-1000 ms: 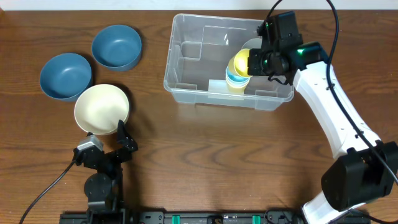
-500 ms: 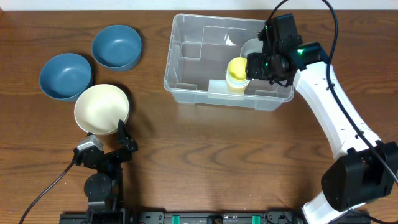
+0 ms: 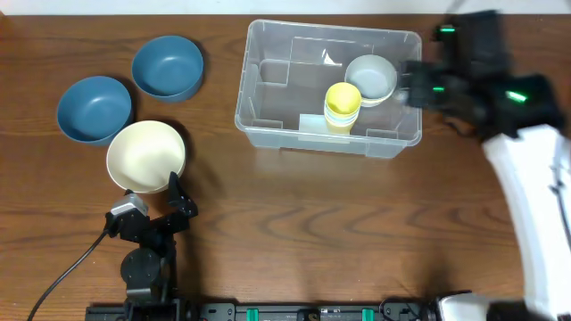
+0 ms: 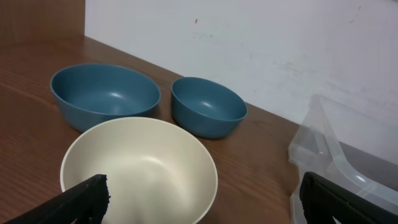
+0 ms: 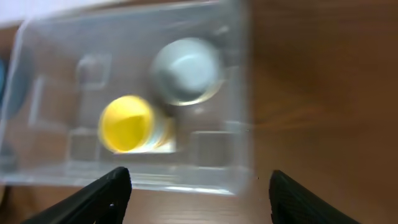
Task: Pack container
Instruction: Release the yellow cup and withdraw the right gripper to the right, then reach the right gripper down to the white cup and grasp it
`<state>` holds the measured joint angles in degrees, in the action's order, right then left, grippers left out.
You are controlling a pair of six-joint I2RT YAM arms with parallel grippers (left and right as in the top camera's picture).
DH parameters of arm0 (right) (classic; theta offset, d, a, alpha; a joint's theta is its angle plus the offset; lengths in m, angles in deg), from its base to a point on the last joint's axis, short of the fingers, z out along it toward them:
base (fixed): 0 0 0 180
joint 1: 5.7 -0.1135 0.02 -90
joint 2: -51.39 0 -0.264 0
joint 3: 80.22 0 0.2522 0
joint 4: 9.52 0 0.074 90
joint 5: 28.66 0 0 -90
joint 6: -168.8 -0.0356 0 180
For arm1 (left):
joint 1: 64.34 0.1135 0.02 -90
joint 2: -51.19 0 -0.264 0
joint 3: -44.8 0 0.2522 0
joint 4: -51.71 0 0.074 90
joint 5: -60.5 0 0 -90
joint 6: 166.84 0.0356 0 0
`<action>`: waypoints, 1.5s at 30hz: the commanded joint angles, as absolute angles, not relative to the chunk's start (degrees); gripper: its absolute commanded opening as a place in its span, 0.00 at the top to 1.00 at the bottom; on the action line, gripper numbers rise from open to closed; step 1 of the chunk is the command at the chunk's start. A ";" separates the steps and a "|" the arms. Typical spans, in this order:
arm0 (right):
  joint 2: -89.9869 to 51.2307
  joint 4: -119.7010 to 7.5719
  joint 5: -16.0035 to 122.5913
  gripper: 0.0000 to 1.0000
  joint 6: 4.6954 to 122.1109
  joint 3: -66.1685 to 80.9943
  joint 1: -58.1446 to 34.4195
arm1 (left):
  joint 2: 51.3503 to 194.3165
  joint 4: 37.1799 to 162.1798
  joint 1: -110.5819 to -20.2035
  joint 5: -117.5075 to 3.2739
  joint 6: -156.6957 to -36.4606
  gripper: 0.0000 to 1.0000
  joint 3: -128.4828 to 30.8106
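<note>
The clear container (image 3: pixel 268 107) stands at the back middle of the table. Inside it a yellow cup (image 3: pixel 343 100) tops a short stack of pastel cups, and a pale grey small bowl (image 3: pixel 371 77) lies beside it. My right gripper (image 3: pixel 412 82) hovers open and empty just outside the container's right wall; the image of it is blurred. In the right wrist view the container (image 5: pixel 239 93), the yellow cup (image 5: pixel 127 121) and the grey bowl (image 5: pixel 186 68) lie ahead of my right gripper (image 5: pixel 199 199). My left gripper (image 3: pixel 180 198) rests open beside the cream bowl (image 3: pixel 145 156).
Two blue bowls (image 3: pixel 94 108) (image 3: pixel 167 67) sit at the far left, behind the cream bowl. In the left wrist view the cream bowl (image 4: pixel 140 165) lies just ahead of my left gripper (image 4: pixel 205 205), with the blue bowls (image 4: pixel 102 93) (image 4: pixel 208 106) beyond and the container's corner (image 4: pixel 323 155) at right.
My right gripper opened, left the yellow cup on the stack in the container and drew back right, out of the bin. The left arm has not moved.
</note>
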<state>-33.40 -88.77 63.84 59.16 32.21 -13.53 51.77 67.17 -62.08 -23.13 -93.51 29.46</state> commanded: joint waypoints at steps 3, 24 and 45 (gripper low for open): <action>-30.56 -95.16 66.42 0.27 55.12 32.65 1.63 | 51.42 69.07 -61.78 -22.45 -93.00 0.02 30.79; -41.97 -85.89 75.66 0.27 61.06 32.62 30.38 | 51.42 69.07 -61.78 -22.45 -93.00 0.02 30.79; -63.08 -60.12 62.29 0.01 79.25 32.62 48.21 | 51.42 69.07 -61.78 -22.45 -93.00 0.02 30.79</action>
